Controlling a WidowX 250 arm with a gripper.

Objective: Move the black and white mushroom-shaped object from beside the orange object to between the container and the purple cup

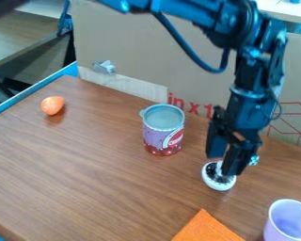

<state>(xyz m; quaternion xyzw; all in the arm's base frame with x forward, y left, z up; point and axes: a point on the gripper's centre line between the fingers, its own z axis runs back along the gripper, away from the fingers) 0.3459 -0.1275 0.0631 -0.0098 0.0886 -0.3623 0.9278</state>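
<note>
With fingers apart, the end effector [223, 165] is at the white-rimmed round object [219, 184], seemingly neither gripped nor lifted off the tabletop [103, 164].

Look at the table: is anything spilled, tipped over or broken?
Nothing stands out: no spill or break shows. The purple-and-red round can and pale purple plastic-looking cup stand upright. The black gripper is at a small, round white thing with a dark middle.
</note>
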